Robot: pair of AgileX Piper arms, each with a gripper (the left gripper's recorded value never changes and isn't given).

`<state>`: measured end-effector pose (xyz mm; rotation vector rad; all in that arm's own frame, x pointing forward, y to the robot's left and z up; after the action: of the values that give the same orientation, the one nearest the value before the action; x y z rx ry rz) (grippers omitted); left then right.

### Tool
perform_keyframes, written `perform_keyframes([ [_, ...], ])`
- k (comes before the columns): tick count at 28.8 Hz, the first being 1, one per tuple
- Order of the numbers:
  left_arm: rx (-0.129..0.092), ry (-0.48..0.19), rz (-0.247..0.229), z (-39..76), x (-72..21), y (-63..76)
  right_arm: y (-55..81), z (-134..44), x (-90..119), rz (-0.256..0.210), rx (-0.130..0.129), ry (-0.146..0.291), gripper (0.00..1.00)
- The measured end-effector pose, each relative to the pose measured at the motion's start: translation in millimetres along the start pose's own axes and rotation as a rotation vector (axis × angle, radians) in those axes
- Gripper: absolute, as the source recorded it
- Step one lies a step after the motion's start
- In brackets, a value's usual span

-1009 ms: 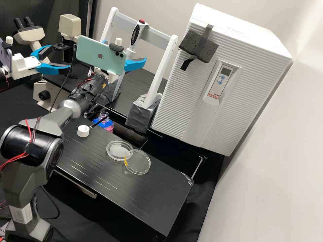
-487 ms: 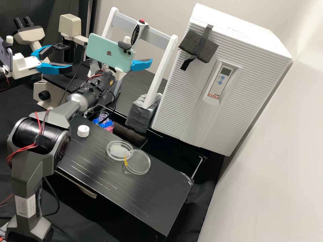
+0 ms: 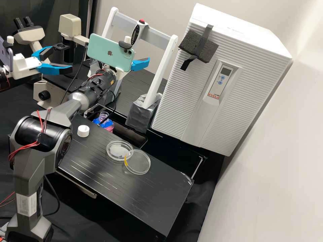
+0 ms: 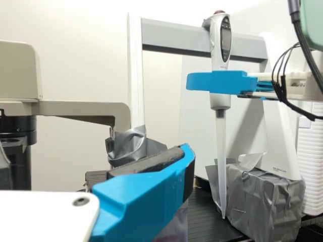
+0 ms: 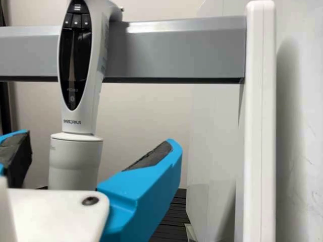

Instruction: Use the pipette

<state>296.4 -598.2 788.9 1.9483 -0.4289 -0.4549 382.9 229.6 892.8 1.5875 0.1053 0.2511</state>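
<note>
Right gripper [image 5: 96,146] advanced, jaws apart around pipette [image 5: 81,65] | pipette upright, tip down | left gripper [image 3: 59,58] apart

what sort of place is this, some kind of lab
Most likely a biology laboratory: an electronic pipette hangs on a white stand, a microscope stands at the back, and two clear petri dishes lie on the black bench.

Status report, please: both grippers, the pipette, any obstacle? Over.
Left gripper open, by the microscope. Right gripper open, straddling the pipette, not clamped. Pipette hanging on the rack; rack post close beside.
</note>
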Motion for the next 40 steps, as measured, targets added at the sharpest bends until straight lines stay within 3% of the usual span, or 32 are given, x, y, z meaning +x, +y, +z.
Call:
perform_keyframes([
  [3, 0.001, 0.001, 0.002, -0.4, -0.1, 0.5, 1.0, -0.9, 0.3, 0.004, 0.000, 0.001, 0.00],
  [6, 0.001, 0.001, 0.002, -0.4, -0.1, 0.5, 1.5, -1.4, 0.5, 0.005, -0.016, 0.003, 0.00],
  [40, -0.011, 0.005, 0.003, -2.3, -0.2, 1.0, -0.1, 0.8, -0.1, 0.001, -0.010, -0.006, 0.00],
])
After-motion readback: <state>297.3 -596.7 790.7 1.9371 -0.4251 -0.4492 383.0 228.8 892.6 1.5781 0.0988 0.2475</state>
